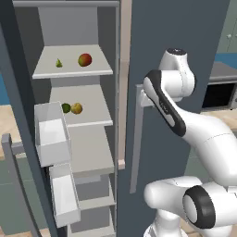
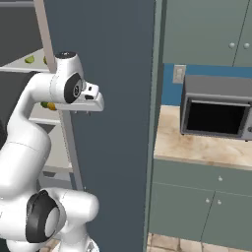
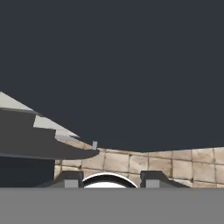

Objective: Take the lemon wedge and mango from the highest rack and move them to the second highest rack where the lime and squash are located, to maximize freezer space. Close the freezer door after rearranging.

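You have the freezer standing open, with the highest rack (image 1: 74,70) as your landmark: on it the lemon wedge (image 1: 59,63) sits toward the left and the mango (image 1: 84,59) just right of it, apart from each other. One shelf below that rack, the second highest rack (image 1: 90,118) carries the lime (image 1: 66,108) and the squash (image 1: 77,108), touching side by side near its left front. Left of and below the highest rack, the freezer door (image 1: 21,120) swings out toward you, its clear white bins (image 1: 52,134) stacked along its inner face. Right of the rack stands a second tall dark door with a long grey bar handle (image 1: 137,139), and your arm is raised in front of that panel, well to the right of the fruit. The gripper (image 3: 109,180) faces the dark panel with tiled floor showing low down; its fingertips (image 3: 71,182) stand apart with nothing between them. Far right of the rack, a microwave (image 2: 219,108) rests on the worktop (image 2: 206,147) above green cabinets.
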Tool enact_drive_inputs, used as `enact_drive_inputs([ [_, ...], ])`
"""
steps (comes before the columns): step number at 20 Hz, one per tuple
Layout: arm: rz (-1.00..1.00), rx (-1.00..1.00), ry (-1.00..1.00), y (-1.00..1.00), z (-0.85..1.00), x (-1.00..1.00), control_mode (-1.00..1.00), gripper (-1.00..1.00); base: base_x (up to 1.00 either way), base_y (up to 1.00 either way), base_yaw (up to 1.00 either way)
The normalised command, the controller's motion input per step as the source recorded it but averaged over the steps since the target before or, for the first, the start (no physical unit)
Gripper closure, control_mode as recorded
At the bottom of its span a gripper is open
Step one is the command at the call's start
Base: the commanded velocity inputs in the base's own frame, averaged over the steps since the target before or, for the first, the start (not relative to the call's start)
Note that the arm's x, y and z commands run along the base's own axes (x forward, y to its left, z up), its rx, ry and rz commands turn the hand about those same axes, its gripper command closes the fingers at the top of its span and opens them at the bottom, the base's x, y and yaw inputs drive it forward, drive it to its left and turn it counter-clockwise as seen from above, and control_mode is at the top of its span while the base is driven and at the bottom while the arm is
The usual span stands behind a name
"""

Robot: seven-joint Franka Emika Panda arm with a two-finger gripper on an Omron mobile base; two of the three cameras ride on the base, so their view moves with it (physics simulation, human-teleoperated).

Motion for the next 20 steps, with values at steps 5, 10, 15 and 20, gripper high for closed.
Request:
enact_drive_inputs([
  [5,0.01,0.00,0.00,0.03,0.00,0.00,-1.00,-1.00,0.00,0.00,0.00],
  [10,0.00,0.00,-0.01,0.00,0.00,-0.05,1.00,-1.00,-0.47,0.09,0.06],
  [15,0.00,0.00,0.00,0.00,0.00,0.00,1.00,-1.00,-0.38,0.53,0.26],
  [20,0.00,0.00,0.00,0.00,0.00,0.00,1.00,-1.00,0.14,0.55,0.28],
])
